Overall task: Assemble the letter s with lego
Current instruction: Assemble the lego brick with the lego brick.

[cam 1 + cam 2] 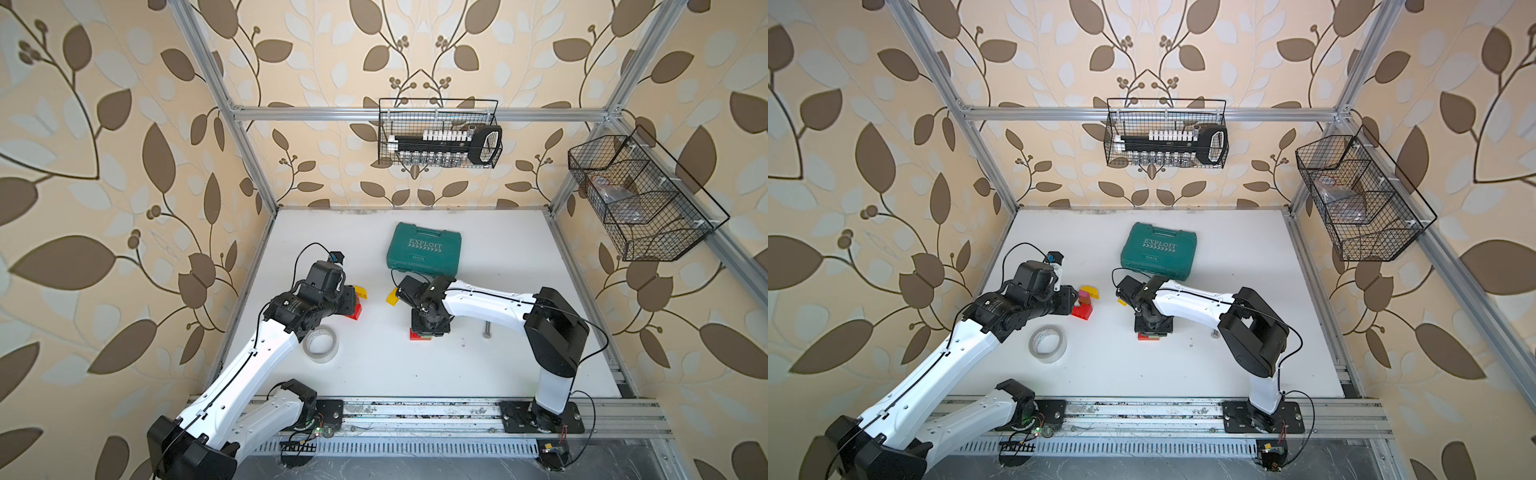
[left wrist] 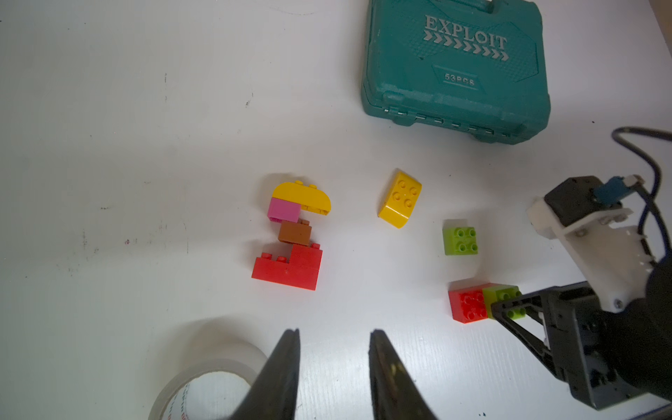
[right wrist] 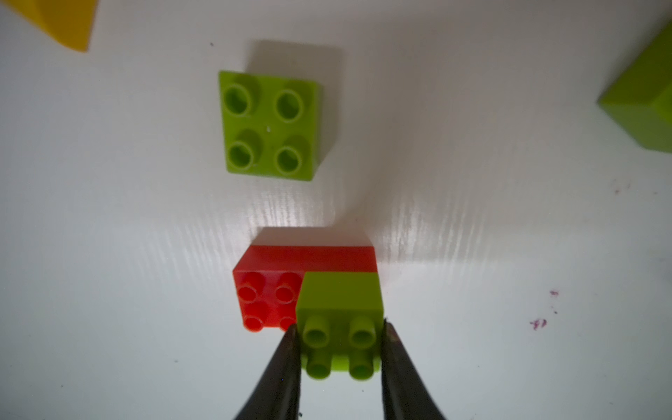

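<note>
Green brick (image 3: 340,291) sits atop red brick (image 3: 265,294) on the table (image 2: 109,145), right gripper (image 3: 340,327) flanking it, jaws at its sides; gripping or not, cannot tell. Part-built stack (image 2: 291,236) lies near left gripper (image 2: 334,332), jaws apart, empty, beside tape (image 2: 203,367)

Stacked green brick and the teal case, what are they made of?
The green brick looks like moulded plastic: smooth, slightly glossy, crisp hollow studs. The teal case is probably hard plastic too: matte textured lid, raised moulded lettering.

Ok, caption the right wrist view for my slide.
Right tool flanks a green brick stacked on a red brick, second green brick apart.
</note>
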Controlling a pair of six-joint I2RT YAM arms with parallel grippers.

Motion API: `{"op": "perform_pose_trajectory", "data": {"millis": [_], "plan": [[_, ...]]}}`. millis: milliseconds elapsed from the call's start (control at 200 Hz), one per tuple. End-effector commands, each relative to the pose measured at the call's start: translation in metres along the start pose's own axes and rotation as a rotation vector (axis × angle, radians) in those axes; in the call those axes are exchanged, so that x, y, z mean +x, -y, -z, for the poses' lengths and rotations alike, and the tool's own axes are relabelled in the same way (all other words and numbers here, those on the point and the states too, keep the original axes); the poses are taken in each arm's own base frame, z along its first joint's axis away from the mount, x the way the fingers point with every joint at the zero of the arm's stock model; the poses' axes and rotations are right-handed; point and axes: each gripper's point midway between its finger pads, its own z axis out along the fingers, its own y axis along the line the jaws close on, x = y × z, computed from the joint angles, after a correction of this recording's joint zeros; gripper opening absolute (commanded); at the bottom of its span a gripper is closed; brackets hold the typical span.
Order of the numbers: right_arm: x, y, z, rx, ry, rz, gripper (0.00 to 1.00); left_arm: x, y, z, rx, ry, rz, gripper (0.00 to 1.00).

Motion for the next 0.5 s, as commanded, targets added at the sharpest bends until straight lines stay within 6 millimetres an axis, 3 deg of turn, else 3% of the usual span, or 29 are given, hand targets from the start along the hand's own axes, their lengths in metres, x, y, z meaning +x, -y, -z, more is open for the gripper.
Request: {"op": "perform_pose_trajectory", "data": {"millis": [0, 220, 380, 495], "plan": [[0.0, 0.011, -0.002, 0.058, -0.011, 0.011, 0.39, -0.001, -0.006, 0.002, -0.022, 0.01, 0.021, 0.36], [-0.003, 0.006, 0.006, 0.029, 0.0, 0.022, 0.54, 0.0, -0.006, 0.001, -0.025, 0.008, 0.021, 0.37], [-0.016, 0.01, 0.034, -0.017, 0.069, 0.024, 0.57, -0.001, -0.007, 0.002, -0.025, 0.012, 0.023, 0.38], [-0.03, 0.029, 0.054, -0.021, 0.104, -0.012, 0.58, 0.0, -0.006, 0.002, -0.023, 0.011, 0.022, 0.38]]}}
